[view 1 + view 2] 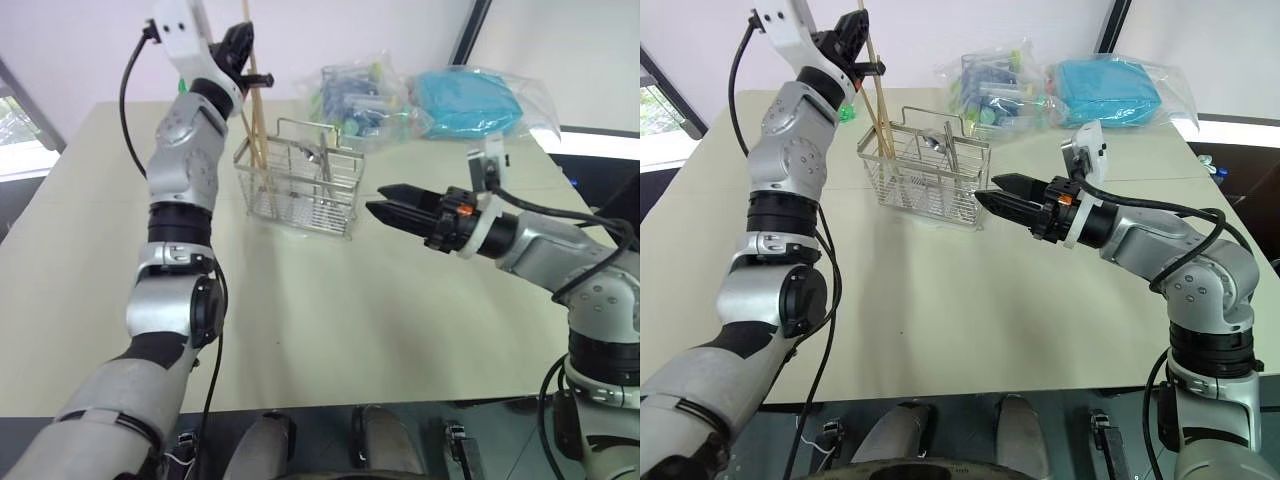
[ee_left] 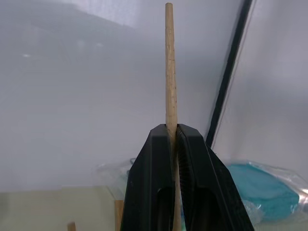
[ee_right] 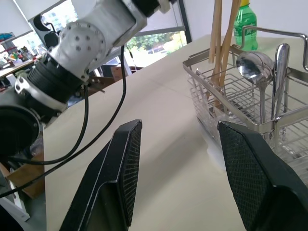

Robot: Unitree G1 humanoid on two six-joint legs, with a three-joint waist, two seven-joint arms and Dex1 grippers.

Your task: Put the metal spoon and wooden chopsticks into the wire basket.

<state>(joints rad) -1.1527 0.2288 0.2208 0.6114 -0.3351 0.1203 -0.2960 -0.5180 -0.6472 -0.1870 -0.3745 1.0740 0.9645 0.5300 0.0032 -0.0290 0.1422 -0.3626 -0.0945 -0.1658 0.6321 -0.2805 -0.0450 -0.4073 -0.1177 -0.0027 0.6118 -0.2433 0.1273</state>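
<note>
Clamped on a long pale wooden chopstick (image 2: 169,72), the left gripper (image 1: 243,52) sits at the upper left of the frame, above the silver wire-grid basket (image 1: 300,185). More chopsticks and a shiny metal spoon (image 3: 255,67) stand inside the basket. At centre right, the right gripper (image 1: 992,204) hangs with fingers apart just beside the basket, holding nothing.

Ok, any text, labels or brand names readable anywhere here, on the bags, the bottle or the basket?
No text can be read.
Clear plastic bags: coloured contents, any print too blurred to read.
Green bottle: its label is too small to make out.
Wire basket: no lettering visible.
</note>
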